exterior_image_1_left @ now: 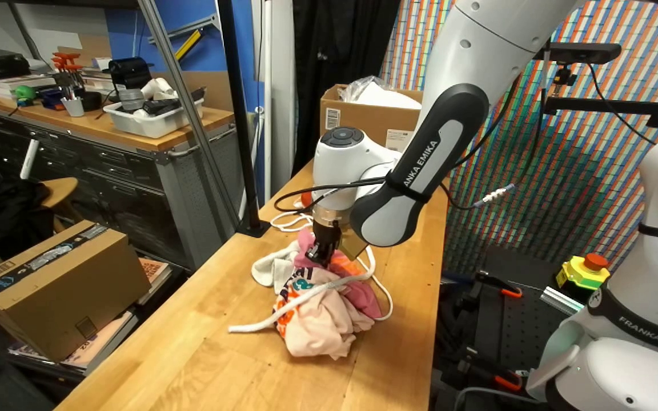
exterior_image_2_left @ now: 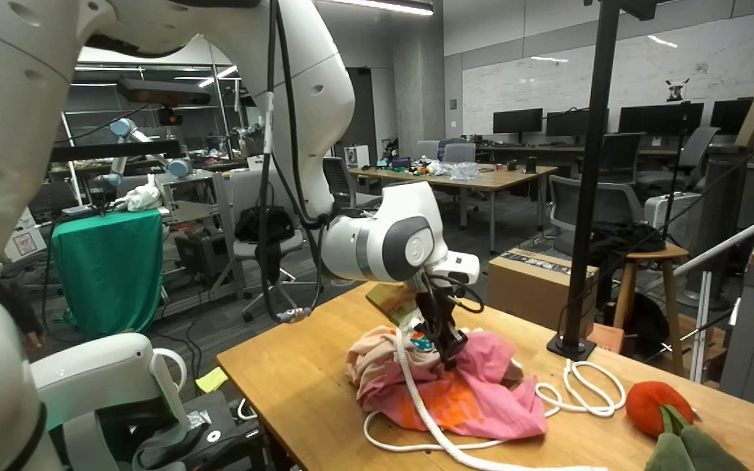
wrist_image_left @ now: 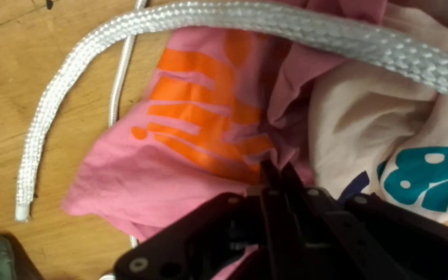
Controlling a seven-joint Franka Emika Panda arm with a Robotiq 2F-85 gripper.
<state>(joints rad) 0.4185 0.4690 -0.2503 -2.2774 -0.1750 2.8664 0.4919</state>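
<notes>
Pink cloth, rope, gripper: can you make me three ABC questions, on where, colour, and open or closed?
1. Where is the thick white rope? A) on the floor B) across the cloth pile C) in a box
2. What colour is the print on the pink cloth? A) orange B) black C) white
3. The gripper is... A) wide open B) half open C) closed on pink cloth

1 B: it crosses the pile in both exterior views.
2 A: the wrist view shows orange shapes.
3 C: its jaws pinch bunched pink folds.

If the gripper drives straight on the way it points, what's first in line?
The pink cloth bunched at the fingers; beneath that, probably the wooden tabletop, though depth is unclear.
</notes>
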